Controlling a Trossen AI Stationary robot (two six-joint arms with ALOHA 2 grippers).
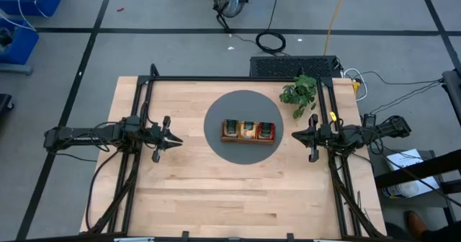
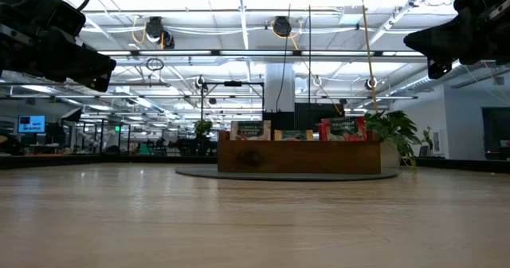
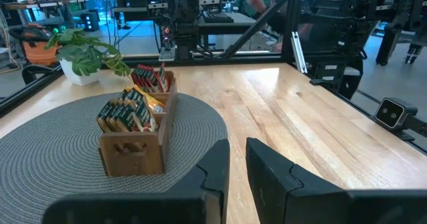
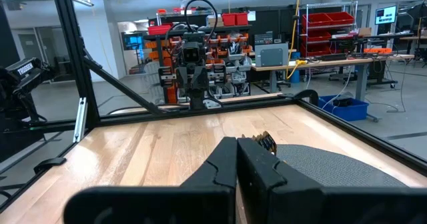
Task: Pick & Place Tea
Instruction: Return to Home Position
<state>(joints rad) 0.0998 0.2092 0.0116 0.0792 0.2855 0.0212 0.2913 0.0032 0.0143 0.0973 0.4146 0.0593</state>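
The tea sachets stand upright in a brown wooden tray with three compartments, on a round grey mat at the table's middle. Dark green-topped ones fill the left compartment, orange-yellow ones the middle, and red ones the right. In the left wrist view the sachets stick up above the tray's wall. My left gripper hovers left of the mat, level, its fingers a narrow gap apart with nothing between. My right gripper hovers right of the mat, shut and empty.
A small potted plant stands at the far right, beside the mat. Black frame rails run along the table's left, right and far sides. Bare wood lies between the mat and the near edge. A person shows beyond the table in the left wrist view.
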